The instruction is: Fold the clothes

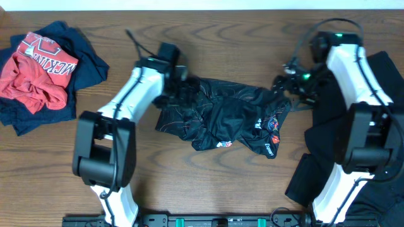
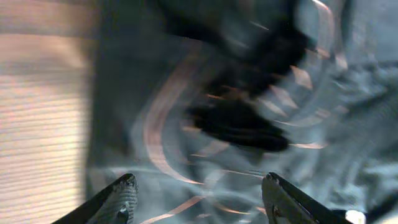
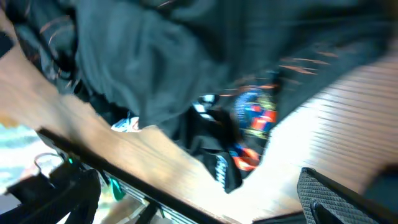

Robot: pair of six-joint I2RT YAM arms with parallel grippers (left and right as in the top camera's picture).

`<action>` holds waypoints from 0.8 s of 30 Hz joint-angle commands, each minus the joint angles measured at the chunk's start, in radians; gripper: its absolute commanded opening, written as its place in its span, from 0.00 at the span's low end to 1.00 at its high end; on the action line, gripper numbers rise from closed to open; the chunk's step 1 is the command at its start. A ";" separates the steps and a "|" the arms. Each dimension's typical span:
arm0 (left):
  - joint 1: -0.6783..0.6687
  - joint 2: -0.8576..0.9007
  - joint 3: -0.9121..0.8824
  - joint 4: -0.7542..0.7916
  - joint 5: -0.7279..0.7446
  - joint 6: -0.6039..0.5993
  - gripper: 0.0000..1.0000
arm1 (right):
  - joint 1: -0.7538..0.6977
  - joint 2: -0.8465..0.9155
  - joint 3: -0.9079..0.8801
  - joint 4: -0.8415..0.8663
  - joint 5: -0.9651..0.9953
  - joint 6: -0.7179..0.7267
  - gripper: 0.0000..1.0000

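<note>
The black cycling jersey (image 1: 221, 116), with thin contour lines and colourful logos, lies crumpled in the middle of the wooden table. My left gripper (image 1: 180, 88) hovers over its upper left edge. In the blurred left wrist view the fingers (image 2: 199, 199) are part open with jersey cloth (image 2: 236, 118) below and nothing between them. My right gripper (image 1: 287, 85) is at the jersey's upper right edge. In the right wrist view both fingers show, the right one over bare wood, with the jersey's logo corner (image 3: 249, 118) apart from it.
A pile of red (image 1: 35, 72) and navy (image 1: 85, 63) clothes lies at the far left. Black garments lie at the right edge (image 1: 385, 82) and lower right (image 1: 306, 183). Cables run by the right arm (image 1: 303, 38).
</note>
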 commanded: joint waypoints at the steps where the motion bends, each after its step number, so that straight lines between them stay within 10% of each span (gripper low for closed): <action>1: 0.056 0.003 -0.003 -0.008 -0.008 -0.013 0.66 | -0.046 -0.025 -0.003 0.001 0.010 0.003 0.99; 24: 0.192 -0.001 -0.003 -0.029 0.130 0.060 0.66 | -0.040 -0.009 -0.534 0.464 -0.314 -0.129 0.99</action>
